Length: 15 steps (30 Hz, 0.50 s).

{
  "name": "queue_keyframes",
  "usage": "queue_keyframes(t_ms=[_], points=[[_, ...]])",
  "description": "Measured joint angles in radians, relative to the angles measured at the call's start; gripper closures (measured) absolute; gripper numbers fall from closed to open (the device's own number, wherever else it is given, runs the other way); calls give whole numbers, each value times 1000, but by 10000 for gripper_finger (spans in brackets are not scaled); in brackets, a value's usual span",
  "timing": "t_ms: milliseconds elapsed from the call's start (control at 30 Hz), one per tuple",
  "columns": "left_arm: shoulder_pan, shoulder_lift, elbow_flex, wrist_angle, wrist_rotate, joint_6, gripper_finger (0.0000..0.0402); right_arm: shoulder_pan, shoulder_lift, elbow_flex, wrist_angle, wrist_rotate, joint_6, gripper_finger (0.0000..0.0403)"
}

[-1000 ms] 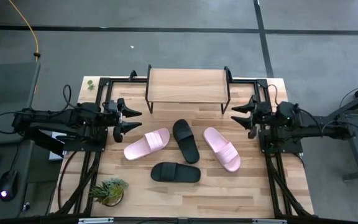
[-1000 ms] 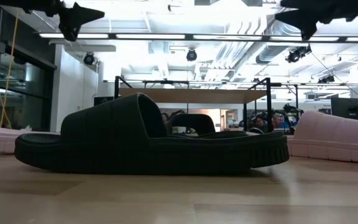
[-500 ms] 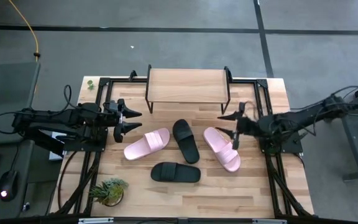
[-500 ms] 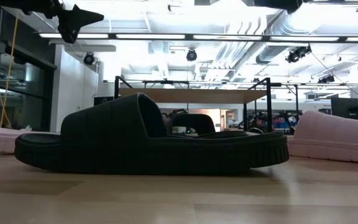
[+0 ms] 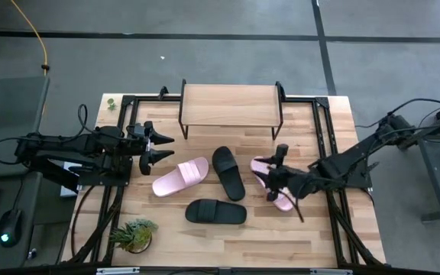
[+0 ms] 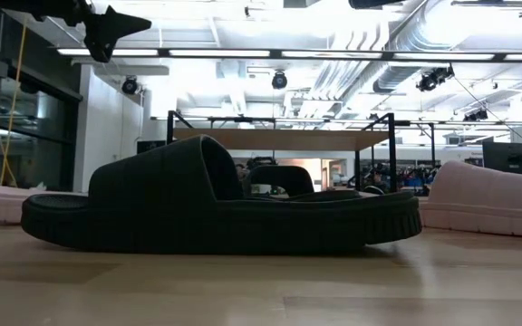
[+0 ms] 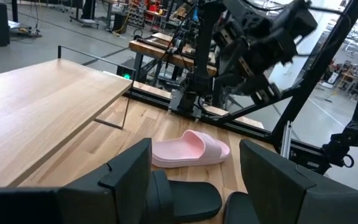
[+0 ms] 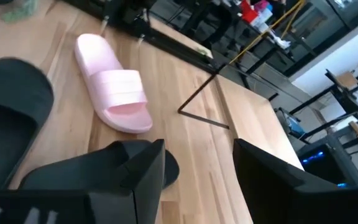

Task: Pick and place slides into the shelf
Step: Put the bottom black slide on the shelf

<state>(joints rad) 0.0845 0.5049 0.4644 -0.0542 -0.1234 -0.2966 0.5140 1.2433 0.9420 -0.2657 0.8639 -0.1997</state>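
Fingers of the right end effector (image 5: 276, 169) stand apart with nothing between them, poised over the pink slide (image 5: 273, 182) that lies a little right of the worktop's centre. Next outward, a black slide (image 5: 228, 173) lies mid-worktop, a second black slide (image 5: 216, 211) lies toward the front edge, and another pink slide (image 5: 180, 176) lies left of centre. All four rest on the worktop (image 5: 312, 229); the shelf (image 5: 231, 104) at the back edge carries nothing. The left end effector (image 5: 161, 148) waits spread open near the left edge. These slides look like moulded foam: probably light, somewhat springy and matte rather than slippery. The wide strap seems the best place to grip, pinching across its arch or one sidewall of the sole.
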Motion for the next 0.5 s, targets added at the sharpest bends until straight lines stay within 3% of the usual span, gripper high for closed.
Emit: queue_keyframes(t_ms=[300,500], points=[[0,1,0,1,0,0,177,0,76,45,0,-9,5,222],[0,1,0,0,0,0,177,-9,92,45,0,-98,7,222]])
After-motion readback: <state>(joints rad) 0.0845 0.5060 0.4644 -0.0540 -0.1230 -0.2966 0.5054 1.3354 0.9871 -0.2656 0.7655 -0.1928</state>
